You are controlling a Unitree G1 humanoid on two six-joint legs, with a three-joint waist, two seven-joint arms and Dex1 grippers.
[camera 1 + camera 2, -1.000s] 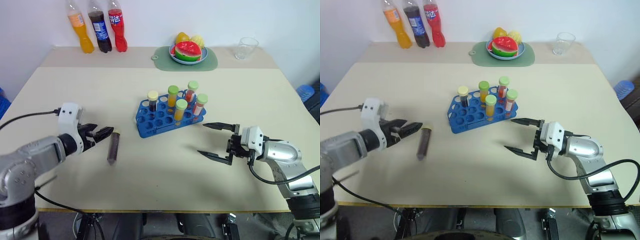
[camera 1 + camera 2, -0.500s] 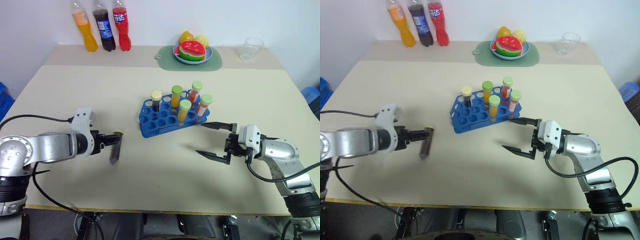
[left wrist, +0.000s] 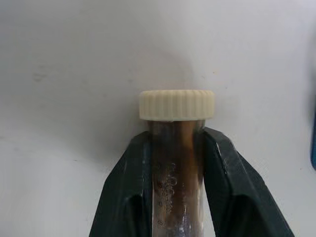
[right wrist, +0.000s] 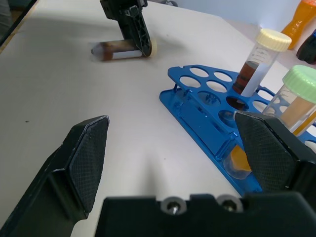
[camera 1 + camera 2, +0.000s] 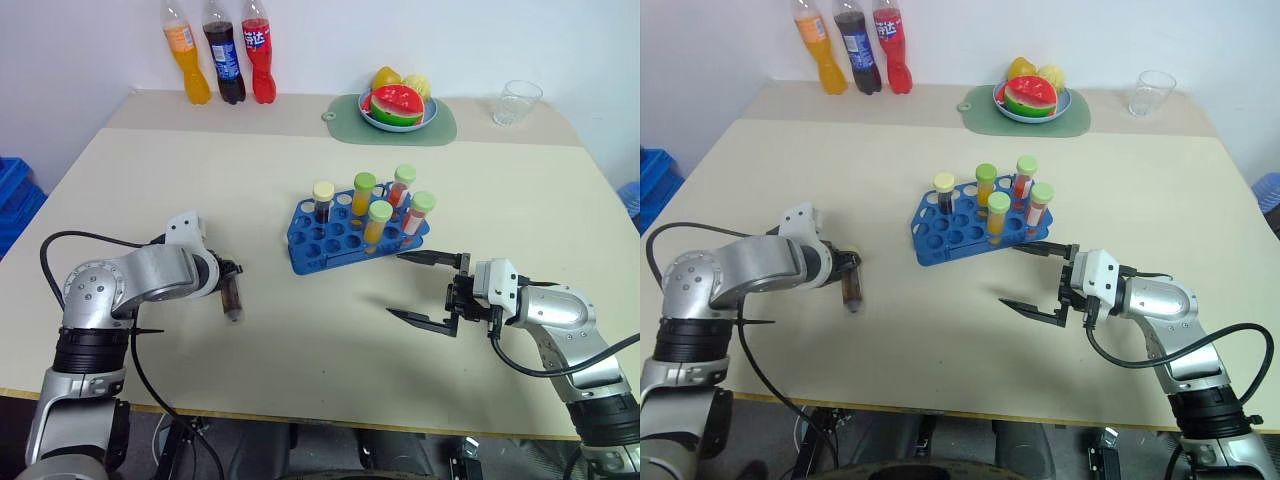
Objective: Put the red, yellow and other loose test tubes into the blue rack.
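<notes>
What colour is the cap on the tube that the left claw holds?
Cream, ribbed screw cap; clearest in the left wrist view.

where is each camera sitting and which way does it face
Left eye, right eye: on the head, looking forward and down over the table, both arms in view.
Left wrist: looks along the left gripper, jaws shut on the dark tube just below its cream cap.
Right wrist: looks along the open right gripper toward the blue rack.
Shared: the right wrist view also shows the left gripper and dark tube.
</notes>
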